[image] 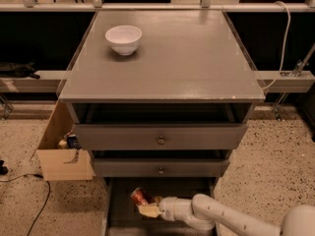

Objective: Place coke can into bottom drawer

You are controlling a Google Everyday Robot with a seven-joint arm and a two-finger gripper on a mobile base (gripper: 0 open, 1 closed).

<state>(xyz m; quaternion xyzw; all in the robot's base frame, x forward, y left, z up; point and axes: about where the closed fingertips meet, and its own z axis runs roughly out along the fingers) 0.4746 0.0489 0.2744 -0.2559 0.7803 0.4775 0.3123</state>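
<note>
Three grey drawers sit under the tabletop, and only the bottom drawer is pulled far out toward you. The middle drawer is shut and the top one is out just a little, each showing a flat front with a round knob. Your hand is down inside the bottom drawer, at its far left part just below the middle drawer's front. It is closed on the coke can, which sits tilted at the hand's far-left tip, with the drawer floor showing just beside it on the left. The white arm reaches in from the near right, crossing the drawer's right side.

The middle drawer's front overhangs just above the can. The drawer's left wall is near the can but apart from it.

A white bowl stands upright on the far left of the tabletop, well apart from the hand. An open cardboard box leans by the cabinet's left side, with small things inside that you cannot make out. A dark cable trails over the speckled floor at the near left. A white cable hangs at the far right, down to a pale rail. Behind the cabinet the room is dark under a light shelf edge.
</note>
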